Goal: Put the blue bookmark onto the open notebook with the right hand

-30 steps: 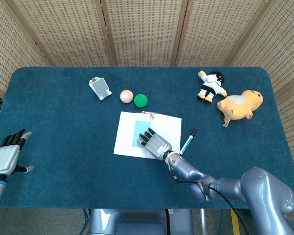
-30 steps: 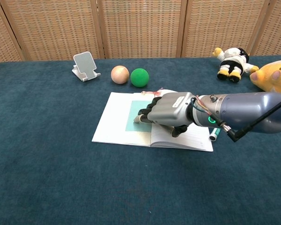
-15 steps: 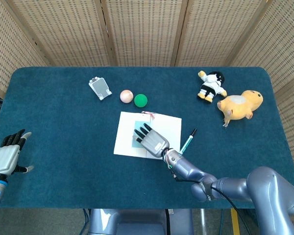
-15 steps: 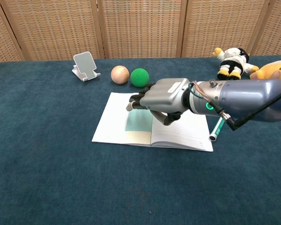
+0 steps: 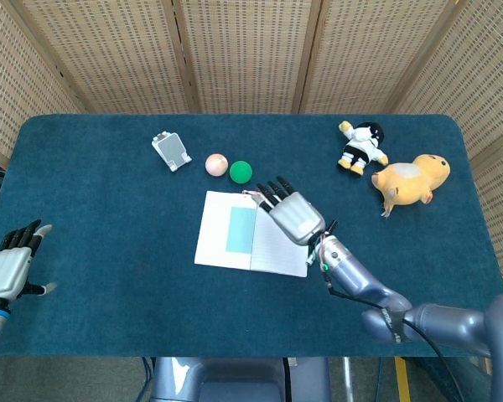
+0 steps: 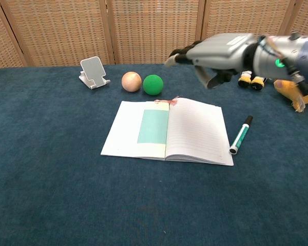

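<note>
The blue bookmark [image 6: 153,127] lies flat on the left page of the open notebook [image 6: 195,133], its long edge just beside the centre fold. The right hand [image 6: 215,51] hangs above the far right part of the notebook, fingers extended and apart, holding nothing. The left hand [image 5: 7,268] rests at the near left table edge, fingers spread, empty.

Handling assessment: the bookmark appears to be a thin, light, flexible card that lies flush against the paper. A top-down pinch would likely slip; the recommended hold is at a short end or along the free left edge, where a fingertip can get beneath it. Judged from position alone, placement appears complete.
</note>
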`<state>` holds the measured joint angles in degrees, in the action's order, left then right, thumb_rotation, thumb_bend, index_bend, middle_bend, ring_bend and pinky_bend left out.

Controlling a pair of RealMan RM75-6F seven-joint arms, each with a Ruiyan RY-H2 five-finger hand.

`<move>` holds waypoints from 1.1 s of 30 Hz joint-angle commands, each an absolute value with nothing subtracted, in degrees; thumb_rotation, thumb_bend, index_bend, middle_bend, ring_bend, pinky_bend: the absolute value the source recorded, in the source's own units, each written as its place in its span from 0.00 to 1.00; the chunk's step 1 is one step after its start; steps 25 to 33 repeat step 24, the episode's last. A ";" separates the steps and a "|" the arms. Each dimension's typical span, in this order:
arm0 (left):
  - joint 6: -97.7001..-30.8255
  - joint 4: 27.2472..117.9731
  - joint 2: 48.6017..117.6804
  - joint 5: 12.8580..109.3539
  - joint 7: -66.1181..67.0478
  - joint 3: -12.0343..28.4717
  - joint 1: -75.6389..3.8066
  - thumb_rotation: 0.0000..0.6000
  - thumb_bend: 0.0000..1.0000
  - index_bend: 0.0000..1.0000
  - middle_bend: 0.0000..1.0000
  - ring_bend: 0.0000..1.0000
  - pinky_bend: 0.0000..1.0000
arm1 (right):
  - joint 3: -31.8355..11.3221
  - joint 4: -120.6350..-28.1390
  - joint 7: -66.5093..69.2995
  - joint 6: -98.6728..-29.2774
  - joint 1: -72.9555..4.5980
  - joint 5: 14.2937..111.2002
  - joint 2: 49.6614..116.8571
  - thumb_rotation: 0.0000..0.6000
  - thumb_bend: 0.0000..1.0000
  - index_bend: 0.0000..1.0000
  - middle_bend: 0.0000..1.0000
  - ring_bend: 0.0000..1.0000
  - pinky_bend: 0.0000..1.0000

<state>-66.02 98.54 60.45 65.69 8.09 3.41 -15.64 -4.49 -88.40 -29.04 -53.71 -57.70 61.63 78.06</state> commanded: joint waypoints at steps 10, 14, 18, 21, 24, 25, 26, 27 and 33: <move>-73.60 99.72 58.79 75.17 3.87 1.79 -11.92 1.00 0.00 0.00 0.00 0.00 0.00 | 0.41 -87.25 -5.37 -76.32 -33.34 70.88 67.04 1.00 0.00 0.00 0.00 0.00 0.00; -76.08 98.79 58.97 77.94 2.07 1.74 -11.00 1.00 0.00 0.00 0.00 0.00 0.00 | 1.82 -84.37 0.49 -80.54 -26.38 71.26 67.61 1.00 0.00 0.00 0.00 0.00 0.00; -79.39 98.59 59.14 80.93 1.57 1.08 -9.44 1.00 0.00 0.00 0.00 0.00 0.00 | 2.72 -82.73 4.62 -85.36 -20.68 73.16 68.47 1.00 0.00 0.00 0.00 0.00 0.00; -81.29 98.60 59.28 82.56 2.01 0.50 -8.35 1.00 0.00 0.00 0.00 0.00 0.00 | 3.39 -82.62 5.44 -89.23 -16.45 74.28 69.06 1.00 0.00 0.00 0.00 0.00 0.00; -82.41 98.60 59.42 83.64 2.20 0.16 -7.65 1.00 0.00 0.00 0.00 0.00 0.00 | 3.70 -83.23 4.60 -91.37 -13.33 74.62 69.31 1.00 0.00 0.00 0.00 0.00 0.00; -82.41 98.60 59.42 83.64 2.20 0.16 -7.65 1.00 0.00 0.00 0.00 0.00 0.00 | 3.70 -83.23 4.60 -91.37 -13.33 74.62 69.31 1.00 0.00 0.00 0.00 0.00 0.00; -82.41 98.60 59.42 83.64 2.20 0.16 -7.65 1.00 0.00 0.00 0.00 0.00 0.00 | 3.70 -83.23 4.60 -91.37 -13.33 74.62 69.31 1.00 0.00 0.00 0.00 0.00 0.00; -82.41 98.60 59.42 83.64 2.20 0.16 -7.65 1.00 0.00 0.00 0.00 0.00 0.00 | 3.70 -83.23 4.60 -91.37 -13.33 74.62 69.31 1.00 0.00 0.00 0.00 0.00 0.00; -82.41 98.60 59.42 83.64 2.20 0.16 -7.65 1.00 0.00 0.00 0.00 0.00 0.00 | 3.70 -83.23 4.60 -91.37 -13.33 74.62 69.31 1.00 0.00 0.00 0.00 0.00 0.00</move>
